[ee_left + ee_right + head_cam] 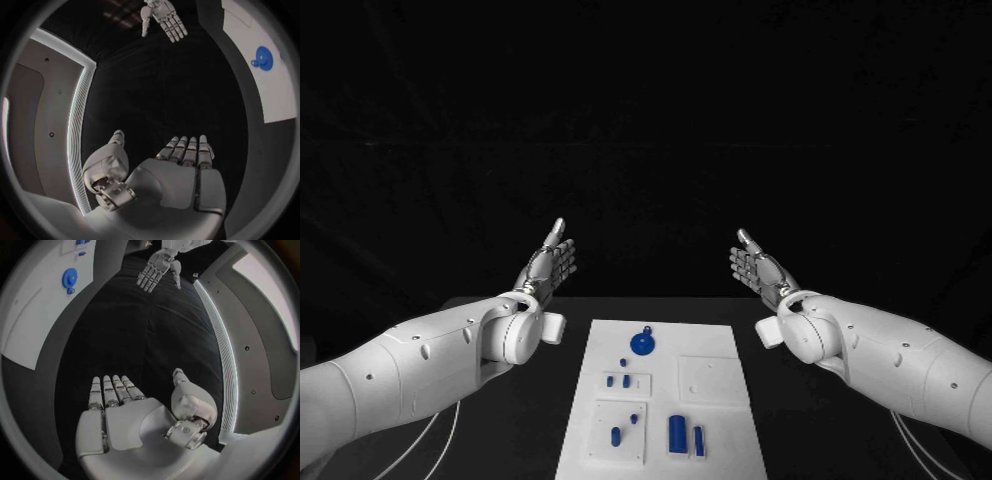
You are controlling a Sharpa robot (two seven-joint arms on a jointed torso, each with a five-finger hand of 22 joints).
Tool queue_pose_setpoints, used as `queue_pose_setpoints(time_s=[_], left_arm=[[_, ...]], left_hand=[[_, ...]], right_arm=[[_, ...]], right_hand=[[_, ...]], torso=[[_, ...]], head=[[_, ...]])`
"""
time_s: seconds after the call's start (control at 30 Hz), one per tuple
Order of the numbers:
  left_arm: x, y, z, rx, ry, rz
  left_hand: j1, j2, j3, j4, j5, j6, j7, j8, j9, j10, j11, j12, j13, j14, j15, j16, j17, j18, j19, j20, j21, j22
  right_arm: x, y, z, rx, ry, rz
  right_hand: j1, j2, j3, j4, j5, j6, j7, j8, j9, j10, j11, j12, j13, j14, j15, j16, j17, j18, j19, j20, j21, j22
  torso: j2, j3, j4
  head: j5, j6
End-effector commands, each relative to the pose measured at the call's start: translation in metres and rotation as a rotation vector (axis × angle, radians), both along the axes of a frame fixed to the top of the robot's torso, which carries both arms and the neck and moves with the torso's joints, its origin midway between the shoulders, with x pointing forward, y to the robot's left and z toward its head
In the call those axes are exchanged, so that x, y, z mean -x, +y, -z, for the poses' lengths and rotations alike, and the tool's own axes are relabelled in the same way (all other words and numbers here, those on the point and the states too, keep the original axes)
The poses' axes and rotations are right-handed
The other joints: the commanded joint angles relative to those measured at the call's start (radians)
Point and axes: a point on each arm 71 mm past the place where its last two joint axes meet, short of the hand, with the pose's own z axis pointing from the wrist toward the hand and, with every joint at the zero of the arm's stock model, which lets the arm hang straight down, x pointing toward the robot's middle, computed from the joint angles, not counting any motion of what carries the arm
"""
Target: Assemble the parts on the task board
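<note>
The left hand (pixel 548 262) is hanging above the far part of the worktop (pixel 776 420) with its fingers (pixel 187 150) stretched out straight and side by side, grasping nothing. The right hand (pixel 759 266) is doing the same on the other side, fingers (pixel 112 390) released and lying side by side, thumb held off from them. Both are staying clear of the task board (pixel 718 345), which is lying between the two arms, running from close to the far edge of the worktop toward the near edge.

The board is a white oblong plate with shallow square panels set into it. A round blue disc (pixel 643 343) with a small tab is sitting near its far end. Below that, small blue pegs (pixel 626 380) are standing in a left-hand panel; what look like two upright blue cylinders (pixel 679 433) are standing near the near end, though they are too small to tell apart surely.

The worktop is black and matte, and the room behind it is showing dark.
</note>
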Motion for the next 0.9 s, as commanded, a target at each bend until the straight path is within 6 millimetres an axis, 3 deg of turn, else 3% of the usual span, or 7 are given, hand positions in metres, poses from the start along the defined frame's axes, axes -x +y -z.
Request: queue_pose_setpoints(time_s=[0.03,0.17,0.43,0.67,0.9], left_arm=[[0.015,-0.008,0.004,-0.003,-0.031,-0.073],[0.040,-0.023,0.012,0.016,-0.027,-0.098],[0.082,-0.044,0.016,0.041,-0.021,-0.139],[0.094,-0.050,0.016,0.046,-0.020,-0.150],[0.094,-0.050,0.016,0.046,-0.020,-0.150]], left_hand=[[-0.138,0.027,-0.069,0.020,-0.013,-0.090,-0.013,-0.033,-0.069,-0.121,-0.015,-0.012,-0.010,-0.082,-0.022,-0.061,-0.038,-0.008,-0.056,-0.016,-0.062,-0.325],[-0.138,0.027,-0.069,0.020,-0.013,-0.090,-0.013,-0.033,-0.069,-0.121,-0.015,-0.012,-0.010,-0.082,-0.022,-0.061,-0.038,-0.008,-0.056,-0.016,-0.062,-0.325],[-0.138,0.027,-0.069,0.020,-0.013,-0.090,-0.013,-0.033,-0.069,-0.121,-0.015,-0.012,-0.010,-0.082,-0.022,-0.061,-0.038,-0.008,-0.056,-0.016,-0.062,-0.325],[-0.138,0.027,-0.069,0.020,-0.013,-0.090,-0.013,-0.033,-0.069,-0.121,-0.015,-0.012,-0.010,-0.082,-0.022,-0.061,-0.038,-0.008,-0.056,-0.016,-0.062,-0.325],[-0.138,0.027,-0.069,0.020,-0.013,-0.090,-0.013,-0.033,-0.069,-0.121,-0.015,-0.012,-0.010,-0.082,-0.022,-0.061,-0.038,-0.008,-0.056,-0.016,-0.062,-0.325]], right_arm=[[0.011,0.007,-0.003,-0.059,-0.056,0.073],[0.031,0.019,-0.002,-0.106,-0.071,0.104],[0.077,0.041,-0.001,-0.180,-0.073,0.173],[0.103,0.050,-0.002,-0.204,-0.061,0.208],[0.108,0.051,-0.003,-0.208,-0.059,0.214]], right_hand=[[-0.125,0.009,-0.069,0.042,-0.030,-0.114,-0.022,-0.034,-0.077,-0.138,-0.022,-0.014,-0.040,-0.118,-0.022,-0.042,-0.075,-0.029,-0.087,-0.029,-0.042,-0.125],[-0.125,0.009,-0.069,0.042,-0.030,-0.114,-0.022,-0.034,-0.077,-0.138,-0.022,-0.014,-0.040,-0.118,-0.022,-0.042,-0.075,-0.029,-0.087,-0.029,-0.042,-0.125],[-0.125,0.009,-0.069,0.042,-0.030,-0.114,-0.022,-0.034,-0.077,-0.138,-0.022,-0.014,-0.040,-0.118,-0.022,-0.042,-0.075,-0.029,-0.087,-0.029,-0.042,-0.125],[-0.125,0.009,-0.069,0.042,-0.030,-0.114,-0.022,-0.034,-0.077,-0.138,-0.022,-0.014,-0.040,-0.118,-0.022,-0.042,-0.075,-0.029,-0.087,-0.029,-0.042,-0.125],[-0.125,0.009,-0.069,0.042,-0.030,-0.114,-0.022,-0.034,-0.077,-0.138,-0.022,-0.014,-0.040,-0.118,-0.022,-0.042,-0.075,-0.029,-0.087,-0.029,-0.042,-0.125]], torso=[[-0.040,0.0090,0.0007],[-0.054,0.0122,0.0010],[-0.057,0.0128,0.0011],[-0.057,0.0128,0.0011],[-0.057,0.0128,0.0011]], head=[[-0.004,-0.042],[-0.006,-0.061],[-0.007,-0.065],[-0.007,-0.065],[-0.007,-0.065]])
